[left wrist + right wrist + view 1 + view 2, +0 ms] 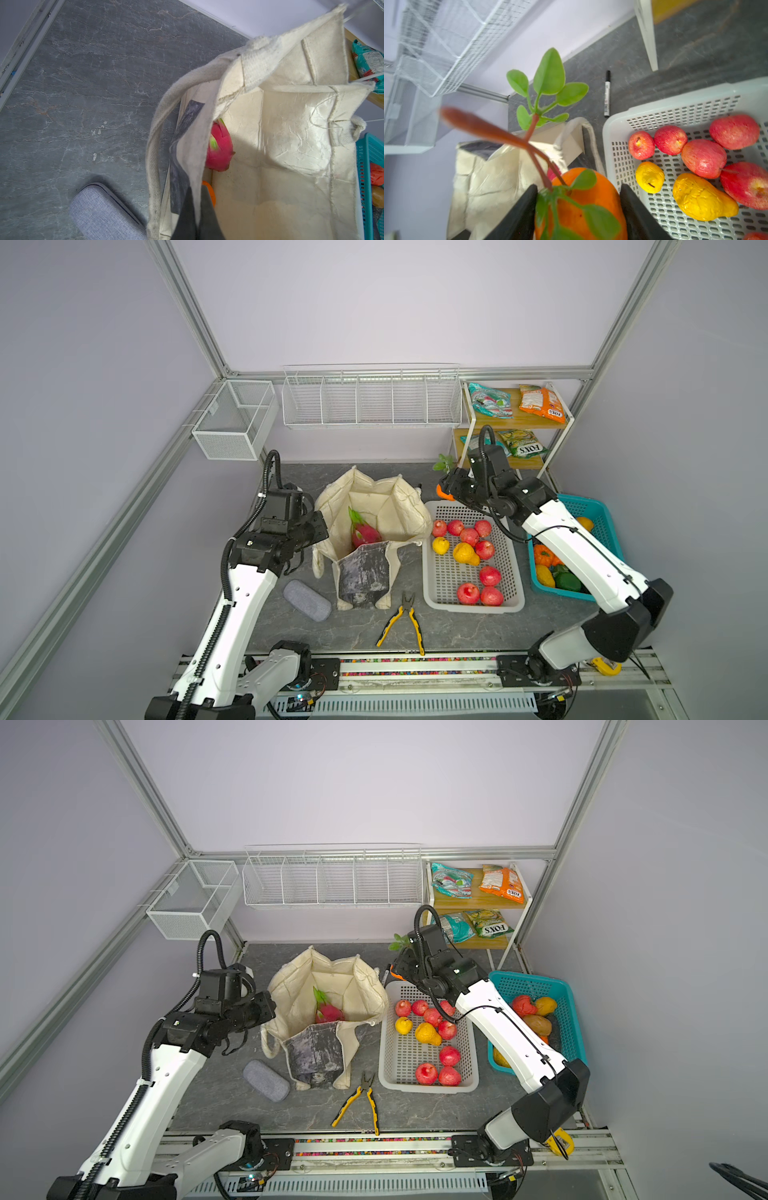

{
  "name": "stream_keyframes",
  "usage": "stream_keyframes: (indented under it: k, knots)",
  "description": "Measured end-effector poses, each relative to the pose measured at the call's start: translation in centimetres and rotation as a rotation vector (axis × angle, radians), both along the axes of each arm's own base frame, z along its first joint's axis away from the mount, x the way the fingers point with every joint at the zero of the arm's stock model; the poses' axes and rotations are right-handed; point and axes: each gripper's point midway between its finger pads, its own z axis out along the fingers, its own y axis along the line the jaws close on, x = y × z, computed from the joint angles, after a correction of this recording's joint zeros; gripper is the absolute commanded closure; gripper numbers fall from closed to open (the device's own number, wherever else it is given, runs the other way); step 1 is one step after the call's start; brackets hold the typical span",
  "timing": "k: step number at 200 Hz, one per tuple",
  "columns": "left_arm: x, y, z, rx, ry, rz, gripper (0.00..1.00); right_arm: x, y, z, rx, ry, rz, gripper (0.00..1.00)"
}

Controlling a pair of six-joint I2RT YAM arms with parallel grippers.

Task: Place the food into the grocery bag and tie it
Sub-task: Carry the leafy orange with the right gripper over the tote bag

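- Right gripper (577, 187): jaws partway apart, clamped on an orange (591, 203) whose leafy stem (548, 79) juts out ahead. It is held above the desk (457, 626) between the bag's far right corner and the white basket.
- Left gripper (195, 199): jaws closed, pinching the left rim of the grocery bag (409, 510).
- Grocery bag: upright mid-desk, mouth open, with a pink dragon fruit (363, 533) inside by the near wall.
- White basket (473, 608): just right of the bag, holding red apples (468, 536) and a yellow pear (465, 553).
- Teal basket (598, 506): further right, partly under the right arm.
- Shelf (513, 419): back right, holding FOX'S packets (540, 404).
- Loose on the desk: pliers (405, 620), a grey case (306, 600) and a marker (607, 93).
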Motion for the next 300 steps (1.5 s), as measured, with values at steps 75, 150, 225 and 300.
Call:
stream_keyframes:
  k: [75,150,225,300]
  knots:
    - [-0.1,0.0,-0.1,0.001,0.006,0.0,1.0,-3.9,8.0,4.4,-0.147,-0.248,0.415,0.5]
    - [0.2,-0.1,0.4,-0.002,0.007,-0.004,1.0,-6.0,13.1,2.6,-0.195,-0.293,0.716,0.51]
    - [0.5,-0.3,0.2,0.002,0.021,-0.009,1.0,-6.4,16.1,1.2,-0.28,-0.358,0.903,0.51]
    - [0.8,-0.4,0.1,0.0,0.022,-0.012,1.0,-5.1,17.9,-1.7,-0.386,-0.337,1.007,0.52]
